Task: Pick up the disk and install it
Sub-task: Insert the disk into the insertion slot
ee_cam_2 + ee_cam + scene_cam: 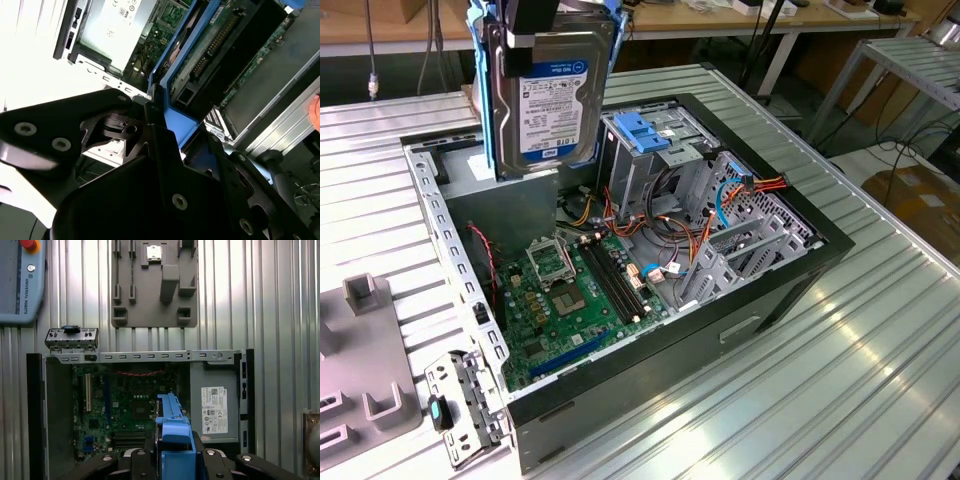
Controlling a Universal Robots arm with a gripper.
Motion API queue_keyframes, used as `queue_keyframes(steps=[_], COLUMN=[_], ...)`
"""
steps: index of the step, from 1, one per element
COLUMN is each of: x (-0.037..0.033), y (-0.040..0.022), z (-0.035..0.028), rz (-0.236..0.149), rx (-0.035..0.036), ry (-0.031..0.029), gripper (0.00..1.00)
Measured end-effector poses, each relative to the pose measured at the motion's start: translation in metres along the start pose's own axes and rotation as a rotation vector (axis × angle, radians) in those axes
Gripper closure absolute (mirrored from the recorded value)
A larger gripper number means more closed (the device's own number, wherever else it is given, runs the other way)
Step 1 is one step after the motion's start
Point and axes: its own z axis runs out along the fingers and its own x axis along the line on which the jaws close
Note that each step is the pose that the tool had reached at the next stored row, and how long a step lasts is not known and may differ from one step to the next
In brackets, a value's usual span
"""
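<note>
While the gripper [542,22] hangs high over the table [800,400], it holds the disk [555,105] up in the air. Its jaws are closed tight on the top end of the disk. The disk stands upright, and its white and blue label faces the camera in the exterior view. Blue rails [612,60] run down both long sides of it.

Under the disk sits an open computer case [790,280] with black walls. The disk does not touch the case. A green board [555,300] lies flat at the bottom of the case. A tall metal cage with a light-blue flap [642,132] stands in the case, just to the exterior view's right of the disk. Orange and other colored wires [760,185] curl near the cage.

In the first wrist view, the camera looks straight down into the case. The blue end of the disk sits between the black fingers [220,465] of the gripper. A grey box [197,390] with a white sticker sits in the case beside the green board. A grey plate [150,305] with small blocks lies on the table outside the case. A small metal bracket [71,338] lies just outside the case wall.

In the second wrist view, the disk shows from its thin side, close to the black gripper parts.
</note>
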Motion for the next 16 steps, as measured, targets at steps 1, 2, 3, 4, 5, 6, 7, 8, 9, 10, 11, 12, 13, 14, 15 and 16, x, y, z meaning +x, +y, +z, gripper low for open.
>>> queue_keyframes(steps=[1, 2, 3, 4, 5, 6, 7, 8, 9, 10, 11, 12, 13, 14, 15, 16], x=[0.0045, 0.0060, 0.0084, 0.0098, 0.0106, 0.0116, 0.0119, 0.0122, 0.0126, 0.0130, 0.0132, 0.0137, 0.0143, 0.0148, 0.0155, 0.0160], y=[-0.0001, -0.0002, -0.0002, -0.0003, -0.0002, -0.0003, -0.0004, -0.0004, -0.0005, -0.0006, -0.0006, -0.0007, -0.0008, -0.0009, -0.0010, -0.0011], z=[0.0001, 0.0002, 0.0005, 0.0009, 0.0016, 0.0033, 0.0038, 0.0042, 0.0045, 0.0047, 0.0048, 0.0048, 0.0048, 0.0049, 0.0049, 0.0049], rz=[0.000, 0.000, 0.000, 0.000, 0.001, 0.004, 0.006, 0.007, 0.007, 0.008, 0.009, 0.010, 0.010, 0.011, 0.011, 0.011], rx=[0.0003, 0.0005, 0.0019, 0.0052, 0.0087, 0.0152, 0.0175, 0.0181, 0.0182, 0.0183, 0.0183, 0.0183, 0.0183, 0.0183, 0.0184, 0.0185], ry=[0.0001, 0.0001, 0.0000, 0.0000, -0.0001, -0.0006, -0.0004, -0.0004, -0.0004, -0.0003, -0.0002, 0.0002, 0.0009, 0.0012, 0.0020, 0.0025], gripper=[0.63, 0.63, 0.63, 0.63, 0.63, 0.63, 0.63, 0.63, 0.63, 0.63, 0.63, 0.63, 0.63, 0.63, 0.63, 0.63])
